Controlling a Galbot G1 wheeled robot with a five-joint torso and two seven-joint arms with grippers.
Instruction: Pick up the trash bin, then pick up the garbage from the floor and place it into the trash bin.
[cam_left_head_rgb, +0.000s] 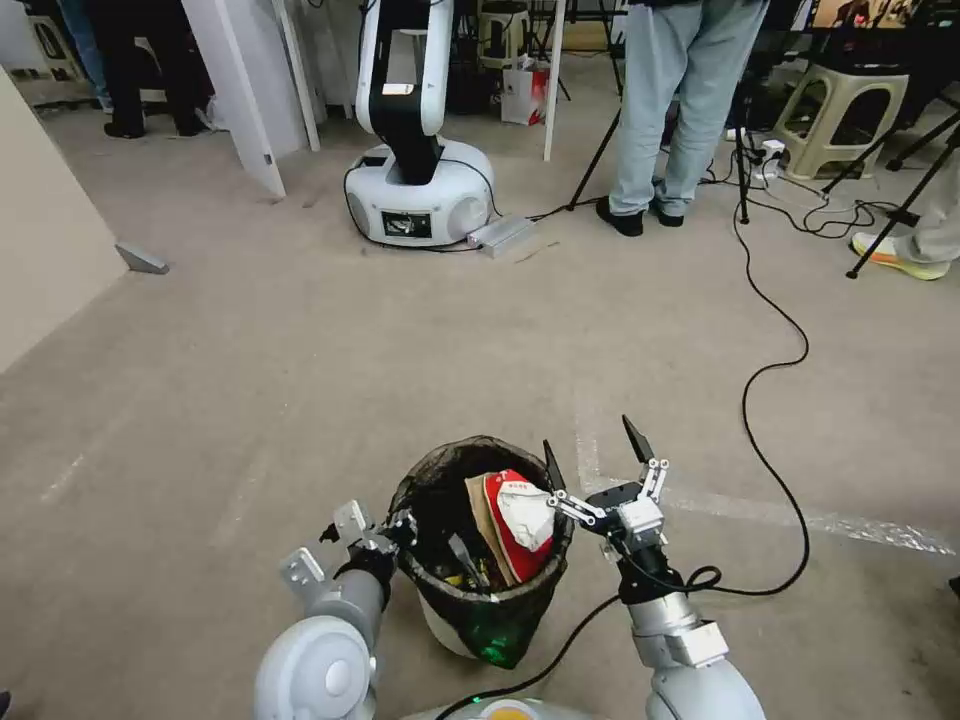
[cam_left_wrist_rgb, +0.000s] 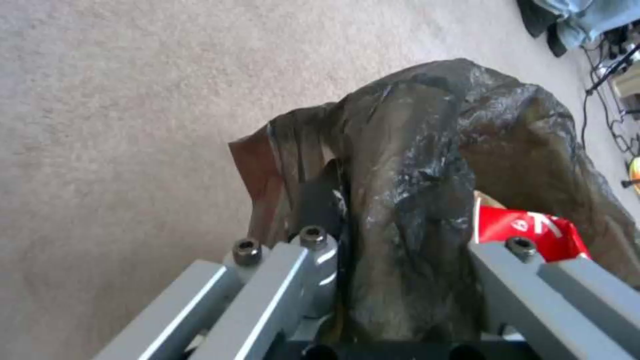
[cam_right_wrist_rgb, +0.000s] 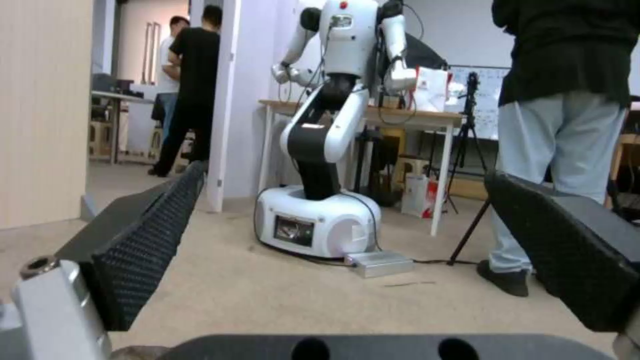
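Note:
The trash bin (cam_left_head_rgb: 445, 628) is a small white bucket lined with a dark crinkled bag and stands close in front of me. My left gripper (cam_left_head_rgb: 398, 528) is shut on its left rim. In the left wrist view the fingers (cam_left_wrist_rgb: 313, 270) straddle the bag-covered rim (cam_left_wrist_rgb: 413, 200). Garbage lies inside the bin: a red-and-white packet (cam_left_head_rgb: 520, 515) and brown paper (cam_left_head_rgb: 480, 525). The red packet (cam_left_wrist_rgb: 527, 230) also peeks out behind the bag. My right gripper (cam_left_head_rgb: 592, 445) hangs open and empty just right of the bin's rim, its black pads (cam_right_wrist_rgb: 147, 240) spread wide.
A white robot (cam_left_head_rgb: 415, 190) stands ahead on the carpet with a grey box (cam_left_head_rgb: 500, 235) beside its base. A person in light jeans (cam_left_head_rgb: 680, 100) stands at the back right among tripod legs and a stool (cam_left_head_rgb: 840, 110). A black cable (cam_left_head_rgb: 770, 400) snakes across the floor on the right. A beige wall panel (cam_left_head_rgb: 50, 230) is at left.

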